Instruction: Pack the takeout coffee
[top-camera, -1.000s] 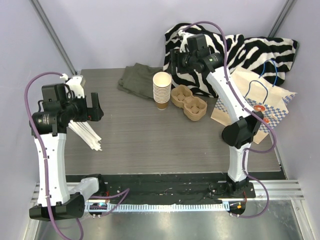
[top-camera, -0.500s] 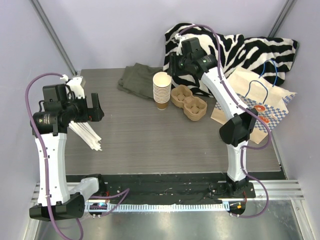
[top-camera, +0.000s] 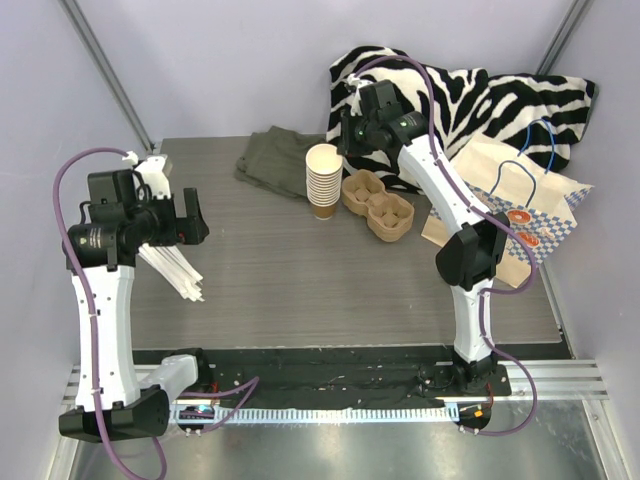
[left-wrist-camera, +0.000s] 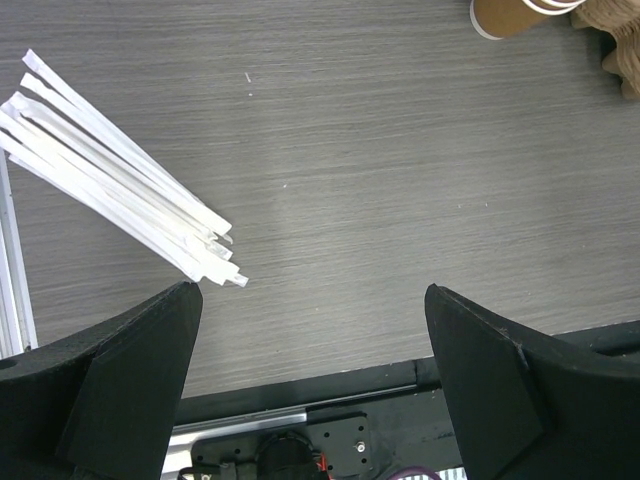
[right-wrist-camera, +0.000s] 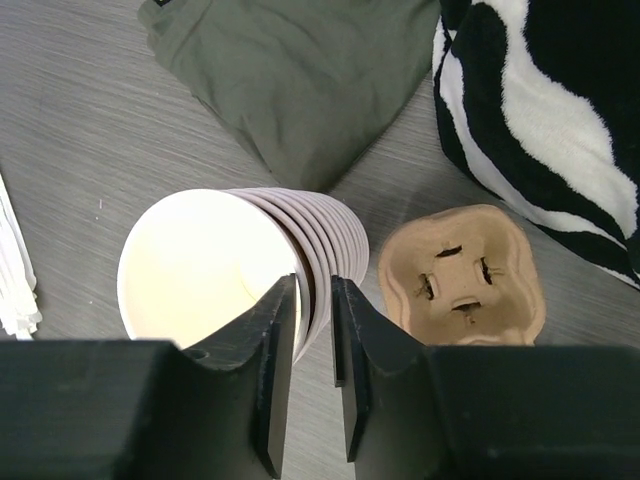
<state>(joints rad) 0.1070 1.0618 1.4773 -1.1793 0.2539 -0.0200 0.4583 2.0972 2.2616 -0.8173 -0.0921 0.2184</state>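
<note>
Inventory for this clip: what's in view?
paper cups: one stack, cream and brown, far middle
cup carrier: one, brown cardboard, right of the stack
cloth: one, olive green, behind the stack
zebra-print fabric: one, black and white, far right
paper bag: one, tan with blue checks, right edge
wrapped straws: one bundle, white, left side
table: one, grey wood grain, under everything
left end effector: one, black, open, above bare table
right end effector: one, black, over the stack's rim

Overhead overview, two downward wrist views
</note>
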